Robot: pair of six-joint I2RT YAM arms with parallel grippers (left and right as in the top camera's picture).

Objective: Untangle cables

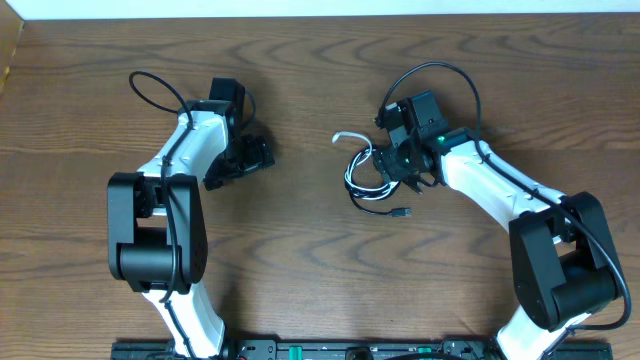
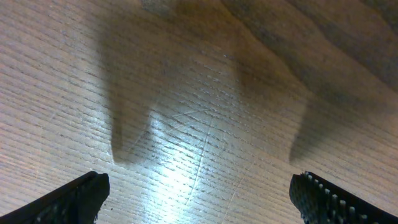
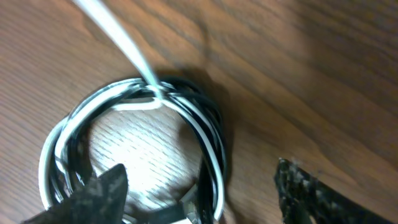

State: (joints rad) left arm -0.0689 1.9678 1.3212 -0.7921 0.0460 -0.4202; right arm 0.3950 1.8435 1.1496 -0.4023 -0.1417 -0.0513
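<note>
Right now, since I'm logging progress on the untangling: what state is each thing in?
cables: white and black coiled together in one tangle, one white end sticking out.
left hand: open, empty, over bare wood.
right hand: open, low over the cables, gripping nothing.

The left gripper [image 2: 198, 200] hangs over the pale wood-grain table [image 2: 56, 81] with its jaws spread wide, dark fingertips [image 2: 76, 200] poking in at the lower left and lower right corners, their twin shadows [image 2: 134, 118] stretching up-frame beside a bright glare patch [image 2: 180, 168] at lower centre.
</note>
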